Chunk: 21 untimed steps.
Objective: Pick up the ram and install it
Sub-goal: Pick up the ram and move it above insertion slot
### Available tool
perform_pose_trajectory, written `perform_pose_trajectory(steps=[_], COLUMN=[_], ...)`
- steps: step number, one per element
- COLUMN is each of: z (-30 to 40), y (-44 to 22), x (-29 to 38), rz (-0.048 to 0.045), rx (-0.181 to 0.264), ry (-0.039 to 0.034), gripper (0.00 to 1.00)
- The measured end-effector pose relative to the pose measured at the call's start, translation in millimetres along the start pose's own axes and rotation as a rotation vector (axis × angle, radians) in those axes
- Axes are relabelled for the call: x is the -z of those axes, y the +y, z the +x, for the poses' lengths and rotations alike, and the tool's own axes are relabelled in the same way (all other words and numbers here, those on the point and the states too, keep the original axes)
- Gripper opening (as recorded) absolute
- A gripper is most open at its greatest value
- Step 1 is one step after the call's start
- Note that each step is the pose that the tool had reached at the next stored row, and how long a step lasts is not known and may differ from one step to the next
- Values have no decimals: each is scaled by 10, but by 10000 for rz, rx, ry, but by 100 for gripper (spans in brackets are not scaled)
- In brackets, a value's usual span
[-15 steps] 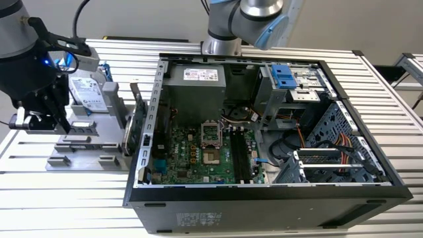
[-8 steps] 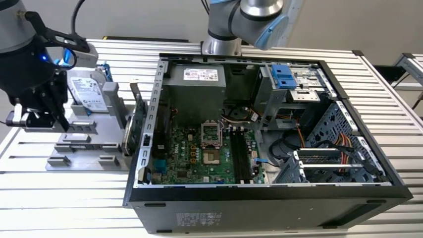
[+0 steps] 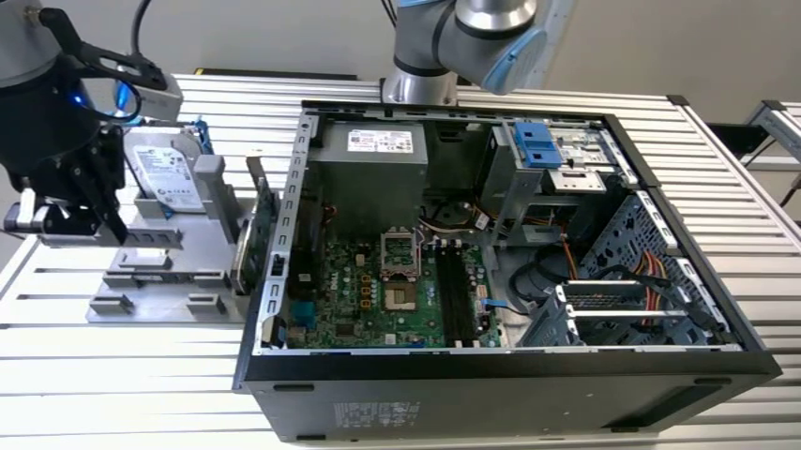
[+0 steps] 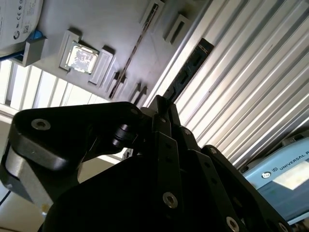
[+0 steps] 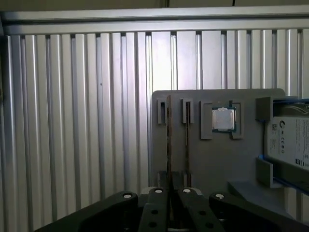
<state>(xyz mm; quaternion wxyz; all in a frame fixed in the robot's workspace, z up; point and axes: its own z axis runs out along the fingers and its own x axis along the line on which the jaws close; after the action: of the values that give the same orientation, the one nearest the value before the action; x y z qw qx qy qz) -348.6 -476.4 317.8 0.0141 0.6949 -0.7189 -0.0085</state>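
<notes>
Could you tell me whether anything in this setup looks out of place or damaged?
Nothing stands out. The ram is held straight in the pincer, above the grey fixture. The hard drive and processor sit squarely in their holders there, and the open computer case lies flat on the slatted table.

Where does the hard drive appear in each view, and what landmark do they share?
Exterior view: hard drive stands on edge at the exterior view's left.
First wrist view: hard drive beside the silver chip, cut by the frame.
Second wrist view: hard drive near the silver chip, in a corner.
Shared landmark: the grey holder under it.
</notes>
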Motion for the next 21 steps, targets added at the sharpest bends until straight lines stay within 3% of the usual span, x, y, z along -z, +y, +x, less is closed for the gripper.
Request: perform_pose_trajectory(steps=[21], z=[1], y=[7], x=[233], rz=[1], rx=[1], ry=[0], gripper=[0])
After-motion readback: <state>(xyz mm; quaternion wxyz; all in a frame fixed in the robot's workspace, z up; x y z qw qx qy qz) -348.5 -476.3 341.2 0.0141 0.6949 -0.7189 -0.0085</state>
